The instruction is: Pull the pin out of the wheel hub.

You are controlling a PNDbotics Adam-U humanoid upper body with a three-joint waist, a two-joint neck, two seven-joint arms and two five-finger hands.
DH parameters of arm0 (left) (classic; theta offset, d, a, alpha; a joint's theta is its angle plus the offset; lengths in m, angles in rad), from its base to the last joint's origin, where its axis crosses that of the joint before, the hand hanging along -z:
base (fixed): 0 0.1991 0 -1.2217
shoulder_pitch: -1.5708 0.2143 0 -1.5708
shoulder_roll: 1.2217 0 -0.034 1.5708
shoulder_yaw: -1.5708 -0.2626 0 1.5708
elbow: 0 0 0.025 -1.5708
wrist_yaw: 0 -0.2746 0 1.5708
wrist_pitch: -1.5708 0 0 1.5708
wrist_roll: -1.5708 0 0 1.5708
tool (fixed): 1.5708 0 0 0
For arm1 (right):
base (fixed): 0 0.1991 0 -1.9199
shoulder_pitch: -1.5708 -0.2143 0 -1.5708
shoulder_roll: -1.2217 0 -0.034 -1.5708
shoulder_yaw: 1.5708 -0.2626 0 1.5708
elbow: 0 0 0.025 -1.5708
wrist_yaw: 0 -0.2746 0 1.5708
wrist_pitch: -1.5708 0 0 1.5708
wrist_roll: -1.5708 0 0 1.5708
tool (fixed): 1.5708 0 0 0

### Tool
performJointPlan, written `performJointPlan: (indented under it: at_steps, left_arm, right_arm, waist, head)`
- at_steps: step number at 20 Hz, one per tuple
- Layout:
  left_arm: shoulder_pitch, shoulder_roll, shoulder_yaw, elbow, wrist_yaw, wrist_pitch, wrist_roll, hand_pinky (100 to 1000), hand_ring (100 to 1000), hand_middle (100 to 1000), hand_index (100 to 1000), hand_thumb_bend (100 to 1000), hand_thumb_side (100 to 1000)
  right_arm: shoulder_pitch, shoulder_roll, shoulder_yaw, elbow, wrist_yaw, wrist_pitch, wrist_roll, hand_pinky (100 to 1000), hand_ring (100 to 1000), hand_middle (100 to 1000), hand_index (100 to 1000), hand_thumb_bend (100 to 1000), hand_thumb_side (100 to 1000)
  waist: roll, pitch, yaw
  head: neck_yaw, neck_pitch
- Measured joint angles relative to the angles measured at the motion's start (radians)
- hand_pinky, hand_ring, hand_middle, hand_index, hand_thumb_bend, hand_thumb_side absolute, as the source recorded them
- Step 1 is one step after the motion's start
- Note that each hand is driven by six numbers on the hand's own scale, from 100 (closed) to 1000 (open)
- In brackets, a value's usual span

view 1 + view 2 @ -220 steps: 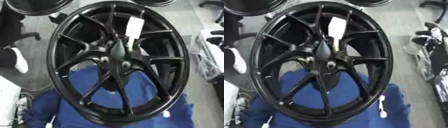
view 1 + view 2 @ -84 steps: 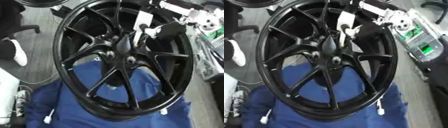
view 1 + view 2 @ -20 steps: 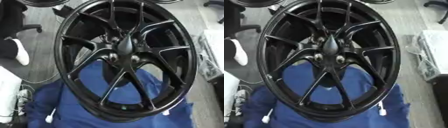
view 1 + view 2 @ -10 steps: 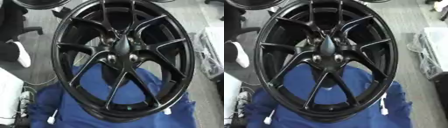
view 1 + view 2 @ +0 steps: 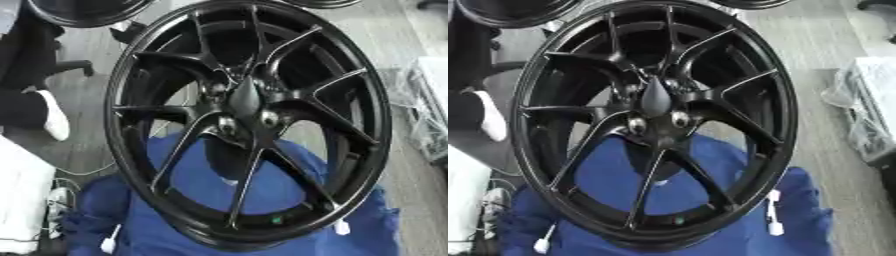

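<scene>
The big glossy black alloy wheel with thin split spokes (image 5: 249,125) filled most of both views, lying pretty much flat and tilted a bit, partly resting on a bright blue cloth (image 5: 614,185) spread under and behind it. Right in the middle was the dark pointed cone-shaped hub piece (image 5: 245,97), poking out towards the camera, and I think that could've been the pin, but honestly it was too dark against the hub to say for sure. Just below it were two shiny silver lug holes (image 5: 680,119), side by side. A small green sticker (image 5: 276,219) sat on the lower rim. A couple of white tags (image 5: 773,220) hung at the edges of the cloth. Neither of the robot's hands showed up anywhere in either view, so no telling how open they were or whether they had hold of anything. Further out, the grey floor (image 5: 398,45) ran around everything, with another black wheel rim (image 5: 87,12) at the top left corner.
</scene>
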Motion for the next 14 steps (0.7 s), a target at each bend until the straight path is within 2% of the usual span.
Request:
performJointPlan:
  at_steps: [6, 7, 8, 10, 12, 14]
  left_arm:
    - [0.000, -0.007, 0.000, 0.000, 0.000, 0.000, 0.000, 795, 744, 732, 788, 188, 796]
    - [0.000, -0.007, 0.000, 0.000, 0.000, 0.000, 0.000, 795, 744, 732, 788, 188, 796]
    - [0.000, -0.008, 0.000, 0.000, 0.000, 0.000, 0.000, 795, 744, 732, 788, 188, 796]
    - [0.000, -0.008, 0.000, 0.000, 0.000, 0.000, 0.000, 795, 743, 732, 788, 188, 795]
    - [-0.002, -0.008, 0.000, 0.000, 0.000, 0.000, 0.000, 795, 743, 731, 788, 188, 794]
    - [-0.007, -0.008, 0.000, 0.000, 0.000, 0.000, 0.000, 795, 742, 731, 788, 189, 793]
  right_arm:
    - [0.004, 0.020, -0.008, 0.009, -0.006, 0.028, -0.035, 901, 797, 767, 991, 100, 101]
    - [0.001, 0.022, -0.012, 0.009, -0.020, 0.027, -0.052, 880, 764, 737, 972, 100, 427]
    - [-0.005, 0.024, -0.013, 0.007, -0.040, 0.020, -0.077, 867, 741, 710, 945, 100, 597]
    - [-0.020, 0.025, -0.012, 0.001, -0.101, -0.023, -0.139, 845, 680, 645, 900, 100, 635]
    - [-0.038, 0.025, 0.001, -0.003, -0.181, -0.102, -0.185, 841, 664, 631, 891, 100, 642]
    - [-0.054, 0.025, 0.018, -0.004, -0.257, -0.187, -0.196, 848, 658, 626, 883, 100, 638]
  waist:
    - [-0.001, 0.000, 0.000]
    - [-0.001, 0.000, 0.001]
    - [0.000, 0.000, 0.001]
    - [0.000, 0.000, 0.007]
    - [0.000, 0.000, 0.009]
    - [0.001, 0.000, 0.013]
  head:
    - [0.004, -0.005]
    - [0.004, -0.005]
    - [0.005, -0.005]
    - [0.005, -0.005]
    - [0.005, -0.005]
    - [0.005, -0.005]
